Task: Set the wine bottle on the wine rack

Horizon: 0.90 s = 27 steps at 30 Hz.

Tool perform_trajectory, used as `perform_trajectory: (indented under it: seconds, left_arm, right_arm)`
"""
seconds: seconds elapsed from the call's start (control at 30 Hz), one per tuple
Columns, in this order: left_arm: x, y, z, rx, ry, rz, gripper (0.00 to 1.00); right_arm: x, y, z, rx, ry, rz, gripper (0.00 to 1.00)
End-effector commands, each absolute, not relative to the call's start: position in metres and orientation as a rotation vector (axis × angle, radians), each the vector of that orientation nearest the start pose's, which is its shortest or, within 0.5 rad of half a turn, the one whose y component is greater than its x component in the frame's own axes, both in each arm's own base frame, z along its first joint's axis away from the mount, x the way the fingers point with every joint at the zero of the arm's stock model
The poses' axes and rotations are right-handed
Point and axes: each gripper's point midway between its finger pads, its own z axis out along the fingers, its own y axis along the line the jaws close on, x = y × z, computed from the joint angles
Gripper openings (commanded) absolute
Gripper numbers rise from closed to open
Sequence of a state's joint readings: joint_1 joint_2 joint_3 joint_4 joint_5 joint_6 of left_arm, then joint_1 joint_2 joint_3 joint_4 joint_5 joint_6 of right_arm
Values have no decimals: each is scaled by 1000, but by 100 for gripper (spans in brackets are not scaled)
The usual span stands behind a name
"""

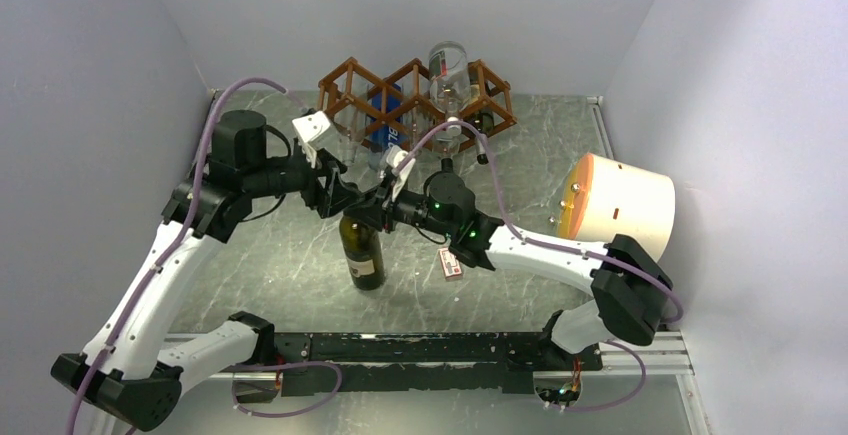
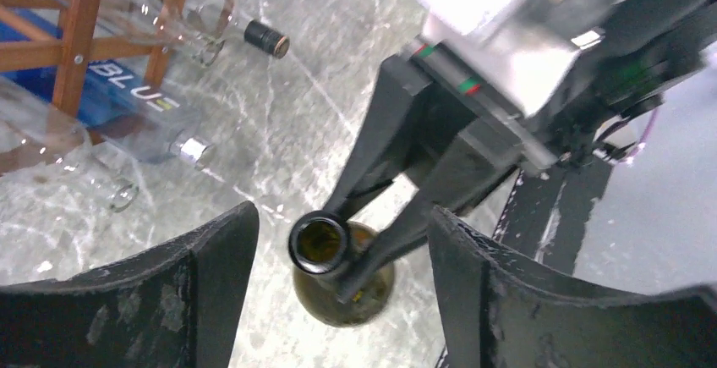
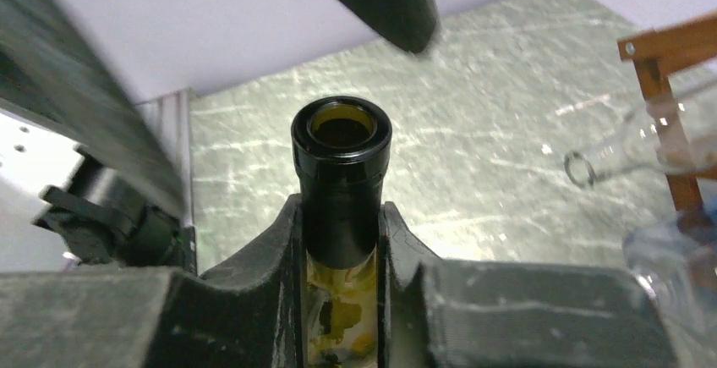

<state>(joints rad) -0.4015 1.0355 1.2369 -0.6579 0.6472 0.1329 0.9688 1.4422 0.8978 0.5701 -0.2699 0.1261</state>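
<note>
A dark green wine bottle stands upright on the marble table, in front of the reddish-brown lattice wine rack. My right gripper is shut on the bottle's neck, just under the black-capped open mouth. My left gripper is open, with its fingers wide on either side of the bottle mouth and not touching it. Seen from the top, the left gripper and the right gripper meet at the bottle's top. The rack lies beyond.
Clear glass bottles and a blue bottle lie in the rack's cells, necks pointing forward. A cream cylinder with an orange face stands at the right. A small tag lies on the table by the right arm. Walls close three sides.
</note>
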Motion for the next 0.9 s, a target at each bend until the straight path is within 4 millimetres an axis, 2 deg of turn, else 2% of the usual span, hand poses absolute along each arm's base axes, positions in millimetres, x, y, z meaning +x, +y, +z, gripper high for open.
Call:
perform_trajectory:
  seconds: [0.0,0.07,0.13,0.3,0.47,0.6,0.7,0.87]
  left_arm:
    - [212,-215,356,931,1630,-885,82]
    - [213,-213,362,910,1597,-866,93]
    - [216,-210,364,885,1572,-831,96]
    - [211,-210,353,904,1478,-822,96]
    - [207,-219,327,906,1477,-904,94]
    - [202,-229,300,983,1468,-978,91]
    - [208,-232,286,975,1493,-996,91]
    - [211,-242,282,997,1451,-1064,91]
  right_arm:
    - [235,403,300,-760,1275,1021,0]
    - [234,397,307,-734,1256,1014,0]
    - [236,389,318,-691,1237,999,0]
    - [235,363,360,-563,1154,982,0]
    - [228,333,406,-434,1051,988,0]
    - [221,313,437,-365,982,998,0]
    - [216,303,456,-330,944,1017,0]
    - [208,297,481,-310,903,1059,0]
